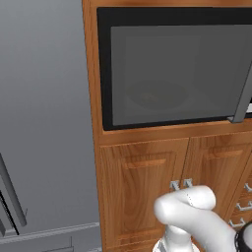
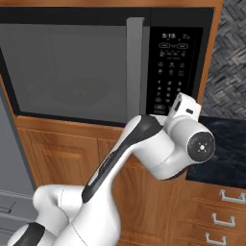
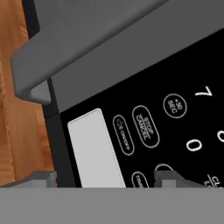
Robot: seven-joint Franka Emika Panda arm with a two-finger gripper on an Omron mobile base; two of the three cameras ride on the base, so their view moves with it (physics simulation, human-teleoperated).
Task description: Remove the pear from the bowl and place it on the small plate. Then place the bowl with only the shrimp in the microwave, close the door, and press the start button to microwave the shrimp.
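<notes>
The microwave's black-framed door (image 1: 172, 74) stands shut, its grey bar handle (image 2: 135, 67) upright beside the black control strip (image 2: 173, 62). Through the dark window the brown bowl (image 1: 156, 96) (image 2: 79, 93) shows dimly on the floor inside; what lies in it is too faint to make out. My hand (image 2: 185, 109) is raised close to the lower part of the strip. In the hand view my gripper (image 3: 107, 179) is open, its fingertips (image 3: 175, 177) wide apart just short of the panel, near a pale rectangular key (image 3: 94, 148) and the stop/cancel key (image 3: 145, 127). The pear and small plate are out of view.
A grey fridge (image 1: 44, 123) stands left of the microwave. Wooden cabinet doors (image 1: 147, 187) sit below it. To the right lie a dark counter (image 2: 221, 139) with drawers (image 2: 226, 211) under it and a woven-pattern wall (image 2: 230, 57) behind.
</notes>
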